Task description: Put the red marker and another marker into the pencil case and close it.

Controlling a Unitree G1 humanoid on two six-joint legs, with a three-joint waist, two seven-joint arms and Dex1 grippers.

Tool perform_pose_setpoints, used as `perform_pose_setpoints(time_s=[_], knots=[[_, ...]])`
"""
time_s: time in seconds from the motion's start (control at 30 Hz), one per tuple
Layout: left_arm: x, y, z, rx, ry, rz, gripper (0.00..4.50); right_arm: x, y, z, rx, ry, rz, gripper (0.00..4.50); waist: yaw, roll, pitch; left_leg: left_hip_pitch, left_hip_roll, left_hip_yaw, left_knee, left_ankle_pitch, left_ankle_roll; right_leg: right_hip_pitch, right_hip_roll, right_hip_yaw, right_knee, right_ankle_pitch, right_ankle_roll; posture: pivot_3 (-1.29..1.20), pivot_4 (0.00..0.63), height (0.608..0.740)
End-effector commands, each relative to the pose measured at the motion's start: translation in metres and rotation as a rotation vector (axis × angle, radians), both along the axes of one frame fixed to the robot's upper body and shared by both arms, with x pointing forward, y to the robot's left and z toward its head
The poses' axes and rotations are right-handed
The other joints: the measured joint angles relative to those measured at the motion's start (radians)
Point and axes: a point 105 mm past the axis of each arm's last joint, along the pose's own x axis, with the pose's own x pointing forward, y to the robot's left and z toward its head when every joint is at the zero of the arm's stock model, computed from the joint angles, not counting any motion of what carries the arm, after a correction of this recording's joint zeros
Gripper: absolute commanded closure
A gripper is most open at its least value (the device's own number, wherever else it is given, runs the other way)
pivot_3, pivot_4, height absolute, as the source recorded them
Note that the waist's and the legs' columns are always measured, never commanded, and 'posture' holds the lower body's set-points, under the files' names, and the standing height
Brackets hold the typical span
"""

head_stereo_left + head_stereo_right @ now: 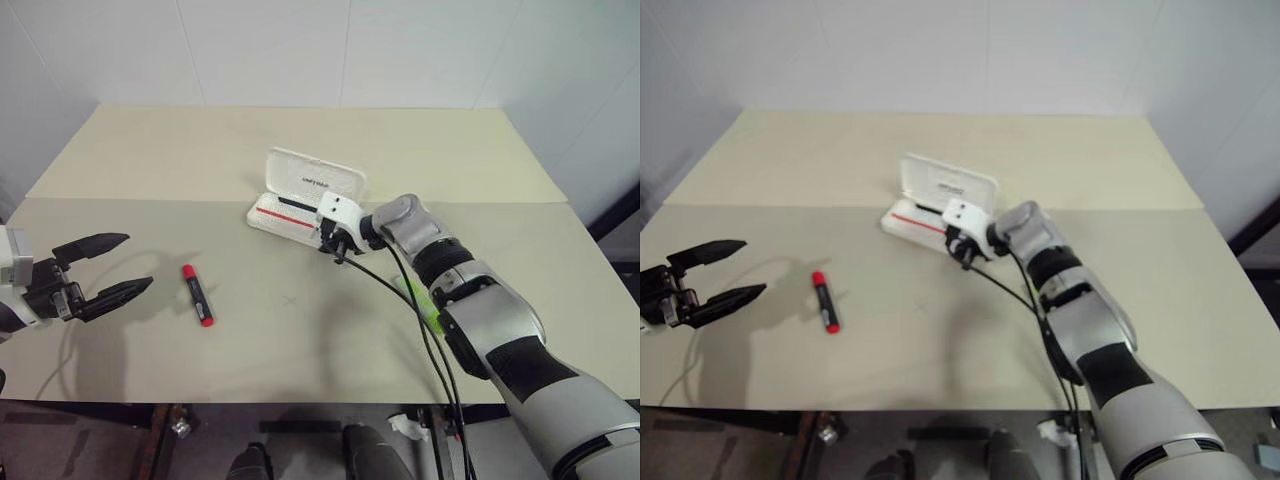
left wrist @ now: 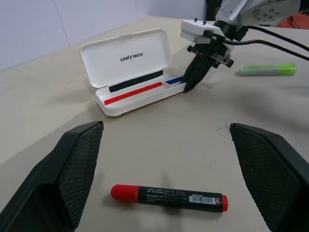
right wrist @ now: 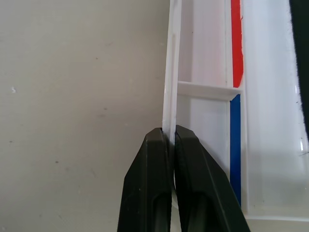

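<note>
Jaws: left gripper (image 1: pixel 113 265) spread wide and empty, right gripper (image 3: pixel 169 140) pinched on the near wall of the open pencil case (image 1: pixel 295 192); red marker (image 1: pixel 197 294) and green marker (image 2: pixel 268 70) still on the table (image 1: pixel 300 340), nothing packed, lid unclosed.

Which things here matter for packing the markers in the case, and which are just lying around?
For the job:
- red marker
- green marker
- open pencil case, its front wall pinched by the right gripper
- left gripper, open

Just lying about:
- black cables
- table
</note>
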Motion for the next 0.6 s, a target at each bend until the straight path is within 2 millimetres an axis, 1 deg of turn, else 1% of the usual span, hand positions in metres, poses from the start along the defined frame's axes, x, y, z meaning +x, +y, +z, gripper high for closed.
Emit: perform_pose_setpoints(time_s=[0.03, 0.07, 0.17, 0.27, 0.33, 0.47, 0.53, 0.6], knots=[[0.001, -0.003, 0.006, -0.012, -0.034, -0.014, 0.0, 0.004, -0.004, 0.023, 0.044, -0.051, -0.005, 4.48, 0.0, 0.0, 0.0, 0.0, 0.0, 0.0, 0.0, 0.0, 0.0, 0.0, 0.0, 0.0, 0.0, 0.0, 0.0, 0.0, 0.15, 0.74], [0.002, -0.005, 0.006, -0.013, -0.034, -0.019, 0.0, 0.004, -0.004, 0.026, 0.058, -0.059, 0.006, 4.48, 0.001, 0.0, 0.0, 0.0, 0.0, 0.0, -0.001, 0.0, 0.0, 0.0, 0.0, 0.0, -0.001, 0.0, 0.0, 0.0, 0.15, 0.74], [0.004, -0.011, 0.004, -0.017, -0.03, -0.042, 0.0, -0.003, -0.006, 0.046, 0.136, -0.116, 0.082, 4.48, 0.006, 0.0, 0.0, 0.0, 0.0, 0.0, -0.002, 0.0, 0.0, 0.0, 0.0, 0.0, -0.002, 0.0, 0.0, 0.0, 0.15, 0.74], [0.005, -0.014, 0.003, -0.021, -0.024, -0.057, 0.0, -0.015, -0.011, 0.051, 0.136, -0.135, 0.15, 4.48, 0.011, 0.0, 0.0, -0.001, 0.0, 0.0, -0.004, 0.0, -0.001, 0.0, 0.0, 0.0, -0.004, 0.0, 0.001, 0.0, 0.15, 0.74], [0.005, -0.015, 0.002, -0.023, -0.021, -0.067, 0.0, -0.023, -0.015, 0.05, 0.12, -0.132, 0.171, 4.48, 0.009, 0.0, 0.0, 0.0, 0.0, 0.0, -0.005, -0.001, -0.001, 0.0, 0.0, 0.0, -0.005, 0.0, 0.001, 0.0, 0.15, 0.74], [0.005, -0.017, -0.002, -0.03, -0.019, -0.08, 0.0, -0.059, -0.031, 0.035, 0.006, -0.121, 0.255, 4.48, 0.017, 0.0, 0.0, 0.0, 0.001, 0.0, -0.007, -0.001, -0.002, -0.001, 0.0, 0.0, -0.005, -0.001, 0.0, 0.0, 0.15, 0.74], [0.005, -0.016, -0.004, -0.031, -0.017, -0.079, 0.0, -0.072, -0.035, 0.027, -0.045, -0.111, 0.265, 4.48, 0.02, 0.0, 0.0, -0.001, 0.001, 0.001, -0.007, -0.001, -0.002, -0.001, 0.0, 0.0, -0.006, -0.001, 0.001, 0.0, 0.15, 0.74], [0.005, -0.014, -0.005, -0.03, -0.015, -0.075, 0.0, -0.084, -0.035, 0.02, -0.084, -0.109, 0.273, 4.48, 0.016, 0.0, 0.0, 0.0, 0.001, 0.001, -0.006, -0.001, -0.002, -0.001, 0.0, 0.0, -0.006, -0.001, 0.001, 0.0, 0.15, 0.74]])
